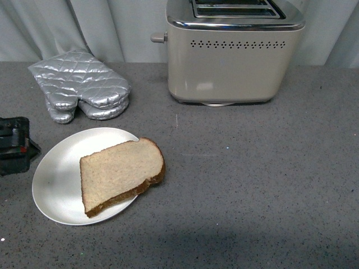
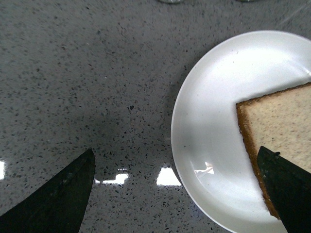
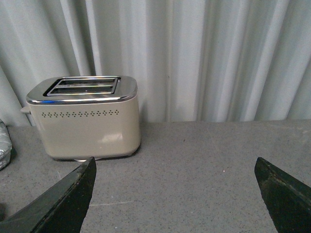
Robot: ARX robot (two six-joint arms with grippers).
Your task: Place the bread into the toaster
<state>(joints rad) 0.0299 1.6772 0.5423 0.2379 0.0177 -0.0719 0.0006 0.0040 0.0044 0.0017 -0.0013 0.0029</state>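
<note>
Front view: one slice of bread [image 1: 120, 175] lies flat on one white plate [image 1: 53, 188] at lower left of the frame, its rounded crust end overhanging the plate's right rim above the grey speckled counter [image 1: 252, 185]. One beige toaster [image 1: 233, 61] stands at upper centre, well apart from the bread. Its chrome top is cut off by the upper edge, and one lever knob [image 1: 159, 38] juts from its left side. Silver oven mitts [image 1: 78, 84] lie at upper left, seemingly two stacked, though the count is hard to confirm. A black part at the left edge is largely cut off.

Left wrist view: the left gripper [image 2: 175, 151] is spread wide over the plate's rim and holds nothing. Only two dark fingertips show, and one covers a corner of the bread.

Right wrist view: the right gripper [image 3: 175, 160] is likewise spread wide and empty. It faces the toaster, whose two slots are visible, before a pleated curtain [image 3: 218, 58].
</note>
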